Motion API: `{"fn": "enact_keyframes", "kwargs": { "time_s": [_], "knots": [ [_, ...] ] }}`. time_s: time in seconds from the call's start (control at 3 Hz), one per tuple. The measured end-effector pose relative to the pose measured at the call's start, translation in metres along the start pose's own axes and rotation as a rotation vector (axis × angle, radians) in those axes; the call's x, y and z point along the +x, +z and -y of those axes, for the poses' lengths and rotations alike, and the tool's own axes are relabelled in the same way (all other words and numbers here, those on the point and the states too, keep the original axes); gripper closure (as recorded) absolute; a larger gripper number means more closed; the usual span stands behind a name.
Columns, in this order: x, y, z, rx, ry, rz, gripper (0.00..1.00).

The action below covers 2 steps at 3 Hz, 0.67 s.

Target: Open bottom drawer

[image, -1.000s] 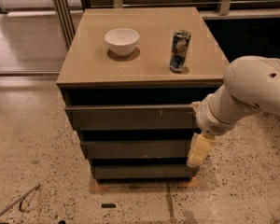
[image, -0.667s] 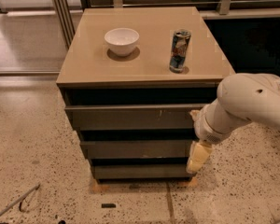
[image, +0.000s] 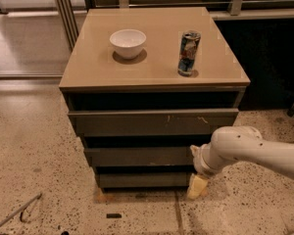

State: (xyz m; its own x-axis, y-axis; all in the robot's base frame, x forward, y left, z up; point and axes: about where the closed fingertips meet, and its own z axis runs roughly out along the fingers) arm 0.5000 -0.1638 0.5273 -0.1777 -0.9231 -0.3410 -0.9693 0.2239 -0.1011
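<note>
Low at the cabinet's (image: 152,72) right front corner, the gripper (image: 197,186) hangs from the white arm (image: 255,151). Its pale tip is just beside the right end of the bottom drawer (image: 142,179), close to the speckled floor (image: 39,146). The gripper is open. The bottom drawer is the lowest of three fronts. On top stand a white bowl (image: 128,42) and a can (image: 188,53), apart.

Vantage: one camera, raised, looking down on the cabinet (image: 88,70) top and fronts.
Distance: middling; whole cabinet and surrounding floor (image: 34,146) in view.
Gripper: gripper (image: 197,186) low right, by the bottom drawer (image: 142,179)'s right end.
</note>
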Motion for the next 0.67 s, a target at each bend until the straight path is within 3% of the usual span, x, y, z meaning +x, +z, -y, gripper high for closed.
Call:
{"fn": "enact_keyframes", "kwargs": {
  "time_s": [0.33,0.67],
  "knots": [
    [0.0100,0.0388,-0.0208,-0.070,0.030,0.014,0.00],
    [0.0101,0.0390,-0.0208,-0.070,0.030,0.014,0.00]
  ]
}}
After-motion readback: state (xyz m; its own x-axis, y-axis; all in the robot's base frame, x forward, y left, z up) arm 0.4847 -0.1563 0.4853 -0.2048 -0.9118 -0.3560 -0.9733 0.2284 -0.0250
